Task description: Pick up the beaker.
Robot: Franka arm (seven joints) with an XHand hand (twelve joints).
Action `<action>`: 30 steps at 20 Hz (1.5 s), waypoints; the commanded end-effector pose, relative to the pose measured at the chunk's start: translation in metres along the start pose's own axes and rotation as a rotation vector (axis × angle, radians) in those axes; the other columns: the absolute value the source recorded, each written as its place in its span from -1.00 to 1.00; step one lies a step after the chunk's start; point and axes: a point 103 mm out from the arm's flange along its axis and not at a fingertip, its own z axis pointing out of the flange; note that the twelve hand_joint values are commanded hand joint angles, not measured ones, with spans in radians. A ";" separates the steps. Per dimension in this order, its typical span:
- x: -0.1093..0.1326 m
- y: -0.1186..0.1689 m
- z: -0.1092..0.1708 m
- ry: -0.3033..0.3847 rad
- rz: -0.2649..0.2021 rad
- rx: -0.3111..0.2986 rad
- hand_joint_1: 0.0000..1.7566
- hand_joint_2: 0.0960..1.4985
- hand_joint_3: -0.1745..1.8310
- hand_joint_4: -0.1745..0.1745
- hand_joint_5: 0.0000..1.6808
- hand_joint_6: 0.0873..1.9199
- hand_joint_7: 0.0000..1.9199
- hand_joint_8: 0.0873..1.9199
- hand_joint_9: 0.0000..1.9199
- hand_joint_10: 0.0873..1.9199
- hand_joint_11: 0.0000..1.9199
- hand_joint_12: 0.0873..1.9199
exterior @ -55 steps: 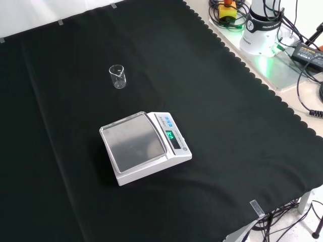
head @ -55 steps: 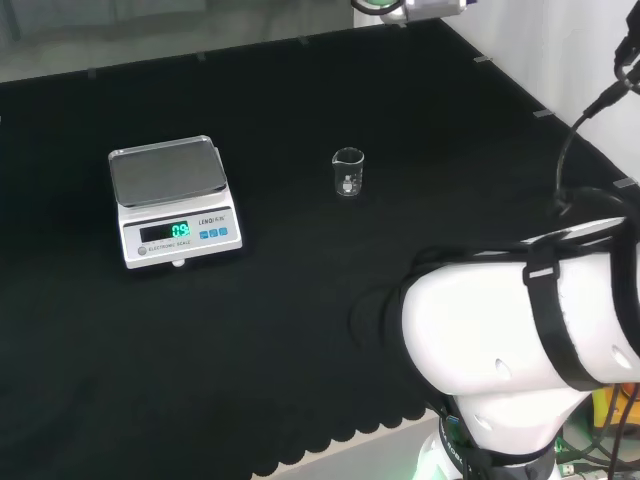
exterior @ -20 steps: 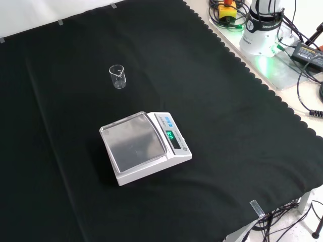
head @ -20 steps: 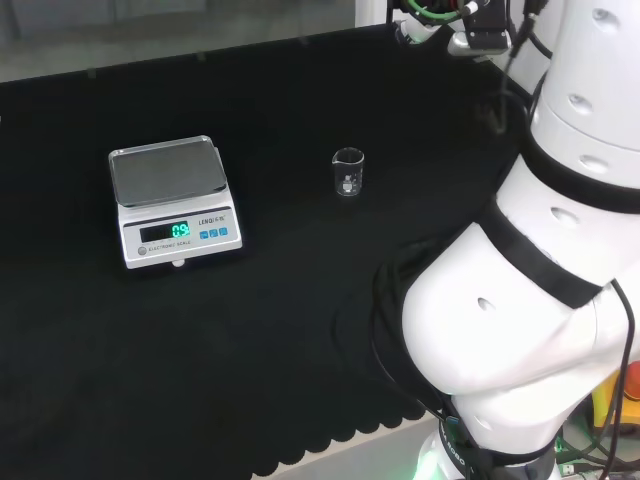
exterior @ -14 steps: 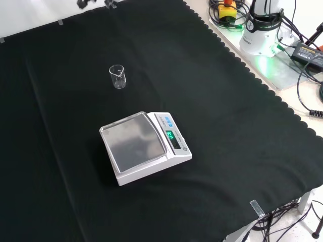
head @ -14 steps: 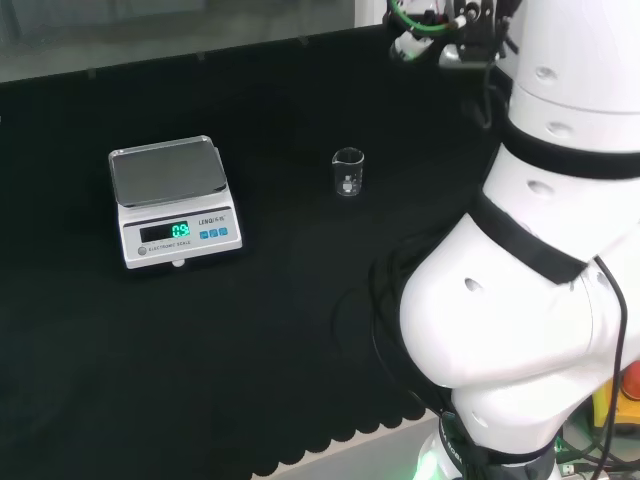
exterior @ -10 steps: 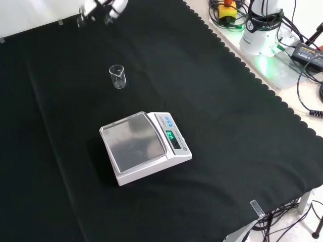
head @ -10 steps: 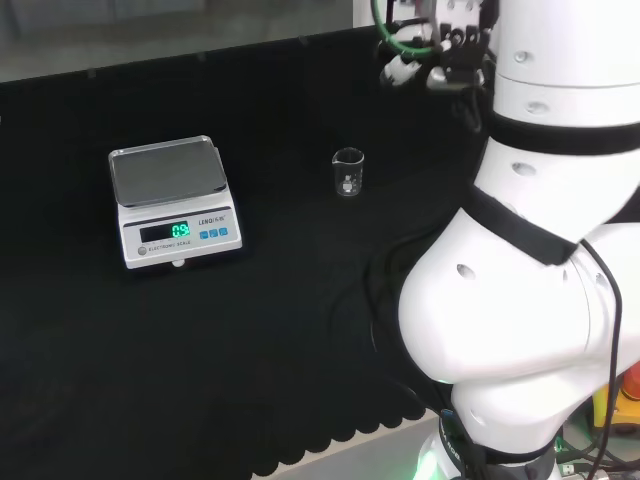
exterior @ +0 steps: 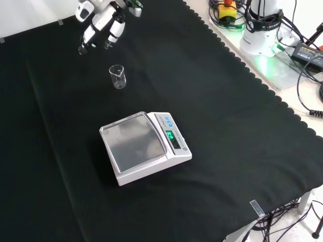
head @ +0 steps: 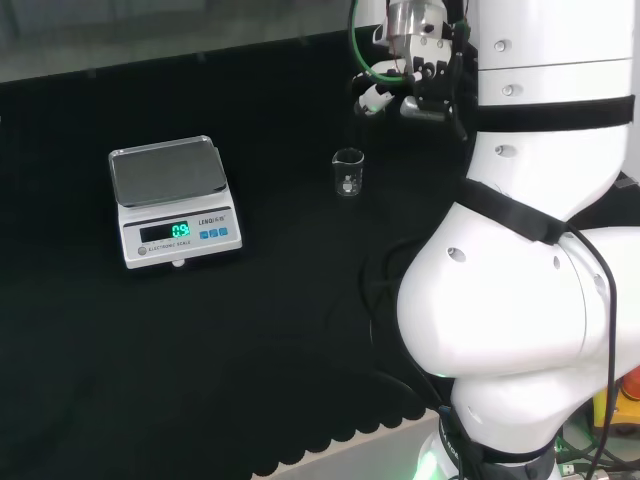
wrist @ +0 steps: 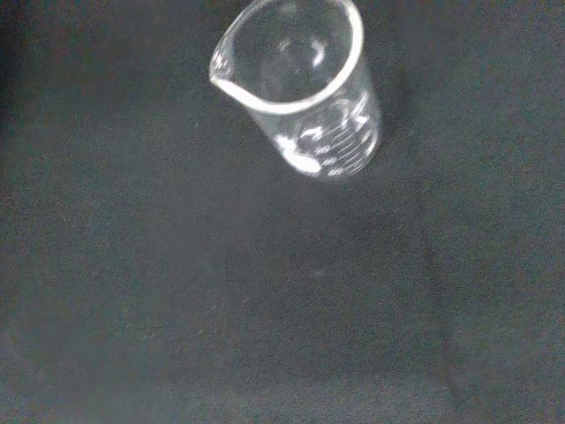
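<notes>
On the counter [exterior: 212,91] the beaker [exterior: 117,77] stands upright beside the scale [exterior: 144,146]. The hand [exterior: 101,25] hovers above, fingers [exterior: 86,43] straight (nothing held); it should lower and wrap the sides.

Even overhead light on matte black cloth [exterior: 227,101], faint shadows, soft-focus wrist view.

White arm [head: 520,300], bulky rounded links, black bands across the joints. Green and black cables run by a metal wrist part. Hand [exterior: 101,25] white with black fingertips
</notes>
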 end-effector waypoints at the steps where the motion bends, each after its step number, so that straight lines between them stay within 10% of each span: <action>1: 0.010 0.002 0.022 0.020 -0.016 0.058 -0.54 -0.32 -0.82 -0.43 -0.92 -1.00 -1.00 -1.00 -1.00 -0.45 -0.97 0.68; 24: 0.021 0.013 0.087 0.000 0.029 0.164 -0.52 -0.32 -0.82 -0.44 -0.96 -1.00 -1.00 -1.00 -1.00 -0.54 -1.00 0.68; 30: 0.023 0.017 0.096 -0.034 0.047 0.087 -0.35 -0.25 -0.81 -0.52 -0.87 -1.00 -0.92 -0.98 -0.93 -0.13 -0.75 0.58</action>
